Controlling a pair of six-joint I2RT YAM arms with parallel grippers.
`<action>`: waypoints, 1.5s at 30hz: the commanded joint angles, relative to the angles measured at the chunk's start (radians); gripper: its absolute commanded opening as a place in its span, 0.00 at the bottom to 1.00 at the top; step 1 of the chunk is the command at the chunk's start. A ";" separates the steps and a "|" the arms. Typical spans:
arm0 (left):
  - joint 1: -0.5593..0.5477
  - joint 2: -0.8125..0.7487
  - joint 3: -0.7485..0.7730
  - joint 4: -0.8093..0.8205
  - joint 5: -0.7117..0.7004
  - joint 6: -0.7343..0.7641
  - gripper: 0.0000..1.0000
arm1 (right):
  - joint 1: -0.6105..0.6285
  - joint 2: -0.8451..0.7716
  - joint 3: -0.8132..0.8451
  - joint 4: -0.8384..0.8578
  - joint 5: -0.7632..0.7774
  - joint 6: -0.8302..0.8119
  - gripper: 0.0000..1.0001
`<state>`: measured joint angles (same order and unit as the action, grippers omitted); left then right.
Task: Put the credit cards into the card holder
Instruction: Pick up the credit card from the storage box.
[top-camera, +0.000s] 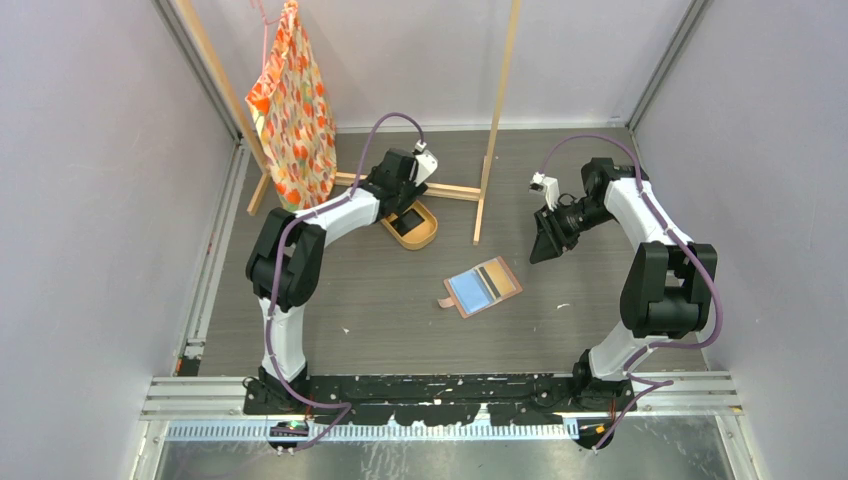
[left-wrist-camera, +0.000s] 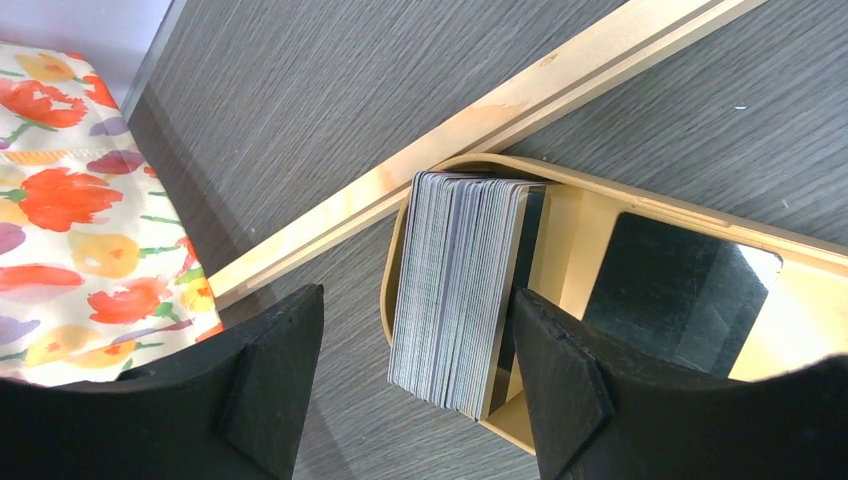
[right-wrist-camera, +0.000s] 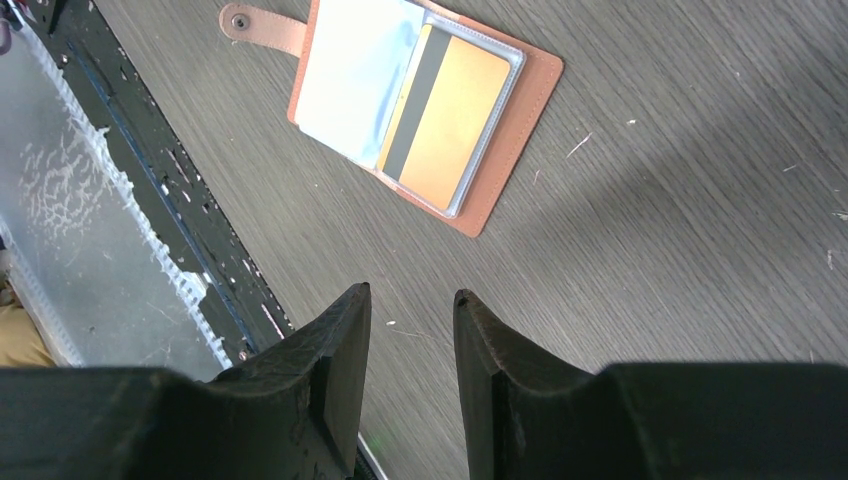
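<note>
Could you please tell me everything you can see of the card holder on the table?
The card holder is a small salmon-brown, leather-looking bifold lying open and flat on the grey table, with nothing touching it. A snap tab sticks out from one edge. Its glossy clear pockets face up: one holds a tan card with a dark stripe, the other reflects pale blue.

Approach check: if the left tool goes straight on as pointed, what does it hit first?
Likely the credit cards, stacked on edge in the tray, lined up between the open jaws of the left tool; depth unclear.
</note>
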<state>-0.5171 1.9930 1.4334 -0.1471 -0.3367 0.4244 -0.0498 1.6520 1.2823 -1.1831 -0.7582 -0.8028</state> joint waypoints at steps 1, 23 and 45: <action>0.019 0.015 0.019 0.016 0.014 -0.005 0.70 | -0.002 0.002 0.025 -0.016 -0.029 -0.016 0.41; 0.029 0.024 0.031 -0.006 0.008 -0.021 0.64 | -0.002 0.003 0.025 -0.020 -0.029 -0.019 0.41; 0.028 -0.068 -0.027 0.046 -0.013 -0.034 0.53 | -0.002 0.010 0.028 -0.028 -0.033 -0.026 0.41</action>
<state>-0.5026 1.9762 1.4147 -0.1604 -0.3195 0.3969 -0.0498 1.6611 1.2827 -1.1946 -0.7628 -0.8104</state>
